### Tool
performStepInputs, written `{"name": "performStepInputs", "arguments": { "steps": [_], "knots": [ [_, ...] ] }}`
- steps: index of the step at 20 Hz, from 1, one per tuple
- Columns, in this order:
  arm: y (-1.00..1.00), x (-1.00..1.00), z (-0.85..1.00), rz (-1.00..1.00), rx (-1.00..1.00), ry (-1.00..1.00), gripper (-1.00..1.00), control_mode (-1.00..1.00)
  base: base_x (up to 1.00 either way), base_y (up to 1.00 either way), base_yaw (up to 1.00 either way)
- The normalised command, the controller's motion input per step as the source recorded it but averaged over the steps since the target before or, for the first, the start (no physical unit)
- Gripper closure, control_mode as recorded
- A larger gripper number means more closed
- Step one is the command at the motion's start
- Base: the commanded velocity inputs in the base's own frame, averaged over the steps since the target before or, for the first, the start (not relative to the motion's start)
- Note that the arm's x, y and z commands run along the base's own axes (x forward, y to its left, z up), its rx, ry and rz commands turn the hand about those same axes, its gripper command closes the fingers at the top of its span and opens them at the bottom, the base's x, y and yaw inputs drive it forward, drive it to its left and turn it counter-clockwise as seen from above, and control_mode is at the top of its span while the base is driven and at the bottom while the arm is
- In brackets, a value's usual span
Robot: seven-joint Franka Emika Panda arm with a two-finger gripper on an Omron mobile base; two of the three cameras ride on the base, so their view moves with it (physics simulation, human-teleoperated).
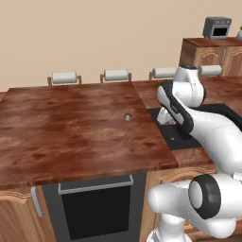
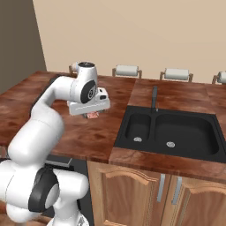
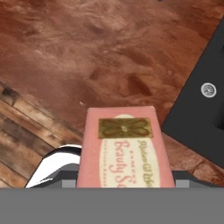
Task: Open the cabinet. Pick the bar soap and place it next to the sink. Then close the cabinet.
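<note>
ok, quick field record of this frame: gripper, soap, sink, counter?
gripper: closed on the bar soap, above the counter left of the sink
bar soap: pink block with a gold label, held between the fingers, off the surface
sink: black double basin, faucet at the back
counter: brown wood top; small round fitting near its middle
placement: not yet done

The small pinkish-red rectangular bar soap (image 3: 124, 151) bears script reading "Beauty". The smaller lines beside it are too blurred to read.
</note>
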Motion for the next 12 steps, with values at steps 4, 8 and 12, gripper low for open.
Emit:
{"name": "performStepInputs", "arguments": {
  "steps": [4, 8, 12],
  "knots": [
    [-0.05, 0.52, -0.40, 0.00, 0.00, 0.01, 1.00, -1.00, 0.00, 0.00, 0.00],
    [0.00, 0.64, -0.34, 0.00, 0.00, 0.00, 1.00, -1.00, 0.00, 0.00, 0.00],
    [-0.05, 0.62, -0.46, 0.00, 0.00, 0.00, 1.00, -1.00, 0.00, 0.00, 0.00]
  ]
}}
